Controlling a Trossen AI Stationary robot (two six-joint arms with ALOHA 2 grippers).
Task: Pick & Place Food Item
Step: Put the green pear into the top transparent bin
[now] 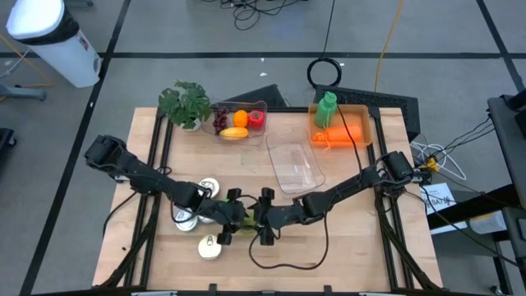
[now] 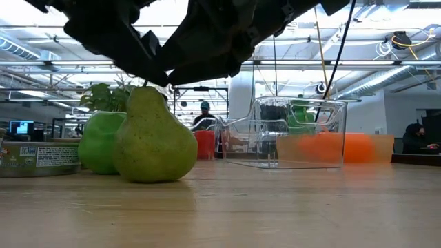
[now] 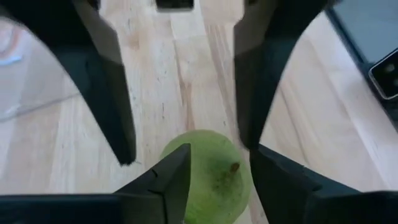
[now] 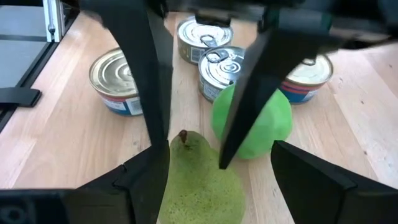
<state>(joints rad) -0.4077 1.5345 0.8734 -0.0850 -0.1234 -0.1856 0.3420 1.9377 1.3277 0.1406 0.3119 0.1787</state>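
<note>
A green pear (image 2: 155, 141) stands upright on the wooden bench (image 1: 345, 247), just beside a green apple (image 2: 98, 141) and near some tins (image 4: 118, 81). The right tool (image 4: 193, 149) hovers over the pear with its fingers spread wide either side of the stem, gripping nothing, while the left tool (image 3: 183, 143) moves down over the fruit, closing, also empty. The pear looks firm, smooth and easily bruised, so its broad lower body seems the safest place to grip

A grey floor (image 1: 205, 37) crossed by dark tape lines is seen around the wooden worktop (image 1: 345, 238), with cables (image 1: 263, 10) strewn across it. Rows of ceiling lights (image 2: 386, 65) and distant monitors (image 2: 21, 127) are seen beyond.
</note>
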